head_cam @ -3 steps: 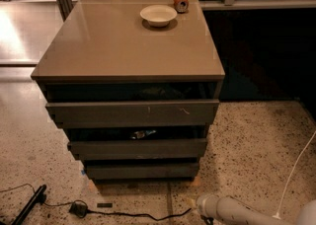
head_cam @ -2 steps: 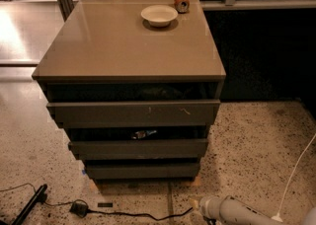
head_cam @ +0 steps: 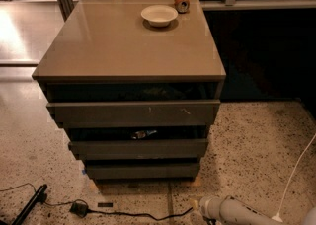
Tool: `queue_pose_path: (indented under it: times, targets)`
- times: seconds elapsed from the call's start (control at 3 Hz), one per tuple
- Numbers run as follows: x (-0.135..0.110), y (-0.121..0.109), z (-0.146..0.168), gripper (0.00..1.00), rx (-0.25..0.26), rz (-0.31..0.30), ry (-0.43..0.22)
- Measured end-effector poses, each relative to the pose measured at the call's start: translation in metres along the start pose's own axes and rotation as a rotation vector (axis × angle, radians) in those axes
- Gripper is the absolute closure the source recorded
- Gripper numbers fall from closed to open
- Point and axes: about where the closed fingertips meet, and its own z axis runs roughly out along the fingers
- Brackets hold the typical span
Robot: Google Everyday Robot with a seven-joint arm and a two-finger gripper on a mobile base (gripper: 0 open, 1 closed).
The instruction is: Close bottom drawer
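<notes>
The tool [head_cam: 203, 205] sits low at bottom right on a white arm, near the speckled floor [head_cam: 256, 140]; released or clenched, I cannot tell. A black cable [head_cam: 133, 214] lies just beside it. The bottom drawer [head_cam: 143, 170] is up-left, slightly open under the middle drawer [head_cam: 138, 148], which holds a small unclear item [head_cam: 143, 133]. A bowl [head_cam: 159, 15] and a can [head_cam: 181, 0], its label unreadable, stand on the tabletop [head_cam: 113, 46].

Plain dark bottom drawer [head_cam: 143, 170] slightly open; tool [head_cam: 206, 206] low right.
</notes>
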Motion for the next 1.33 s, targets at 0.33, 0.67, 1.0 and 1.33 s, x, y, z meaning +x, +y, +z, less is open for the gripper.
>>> queue_pose_path:
  times: [0.33,0.67,1.0,1.33]
  targets:
    - [0.0000,0.0001,0.0000,0.62,0.000,0.000,0.000]
    - [0.0000,0.0001,0.0000,0.39,0.000,0.000,0.000]
    - [0.0000,0.0001,0.0001,0.08,0.000,0.000,0.000]
    - [0.0000,0.0001,0.0001,0.00,0.000,0.000,0.000]
